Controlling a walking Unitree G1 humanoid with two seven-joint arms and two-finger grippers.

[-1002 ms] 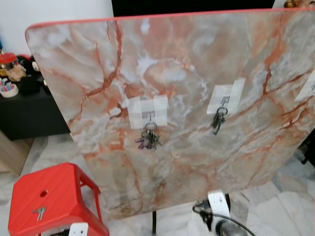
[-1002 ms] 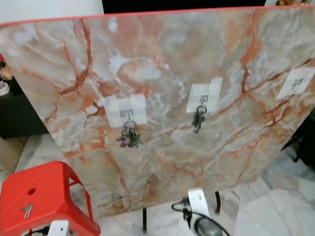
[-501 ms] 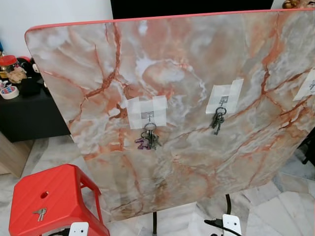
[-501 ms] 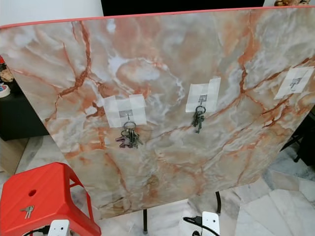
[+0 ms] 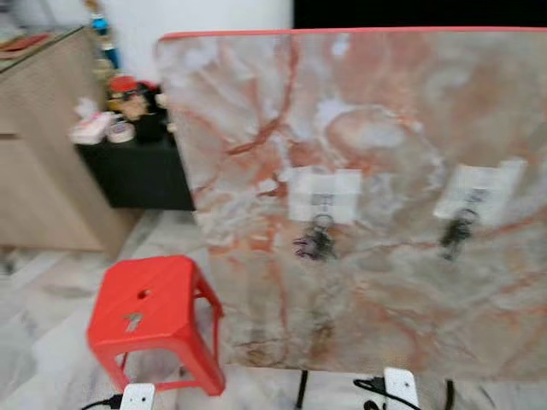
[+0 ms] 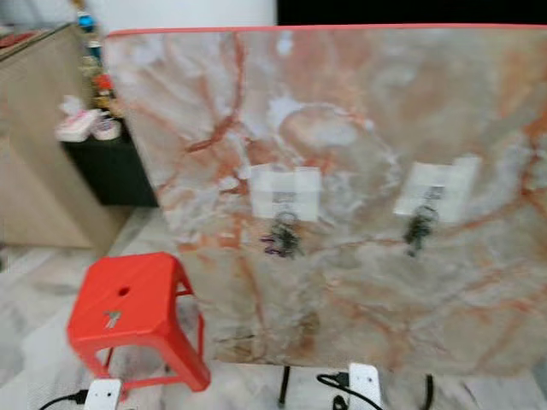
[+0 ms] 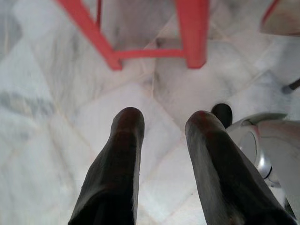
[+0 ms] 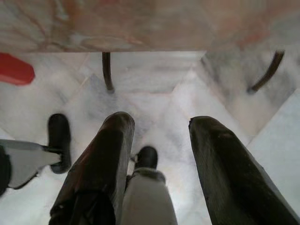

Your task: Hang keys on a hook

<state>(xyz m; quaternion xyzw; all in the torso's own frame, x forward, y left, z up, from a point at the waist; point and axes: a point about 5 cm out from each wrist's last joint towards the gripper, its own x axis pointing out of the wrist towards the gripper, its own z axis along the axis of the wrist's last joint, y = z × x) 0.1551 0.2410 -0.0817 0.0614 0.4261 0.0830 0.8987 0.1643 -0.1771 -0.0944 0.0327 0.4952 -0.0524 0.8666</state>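
Observation:
A small key (image 5: 132, 321) lies on top of a red plastic stool (image 5: 167, 295) at the lower left. Behind it stands an upright marble-patterned board (image 5: 385, 120). Two taped hooks (image 5: 323, 196) (image 5: 479, 186) are on the board, each carrying a bunch of keys (image 5: 316, 243) (image 5: 455, 229). My left gripper (image 7: 165, 119) hangs open above the tiled floor near the stool's red legs (image 7: 192, 33), holding nothing. My right gripper (image 8: 161, 123) is open too, over the floor in front of the board's black legs (image 8: 107, 70). The eye views are blurred.
A wooden cabinet (image 5: 43, 162) stands at the far left, with a low black table (image 5: 141, 171) of small clutter beside it. White parts of my arms with black cables show over the marble floor (image 5: 43, 299) by the stool and in front of the board.
The camera has swung to the left, so the board and stool sit further right in the picture and the cabinet has come into view. The keys have not moved.

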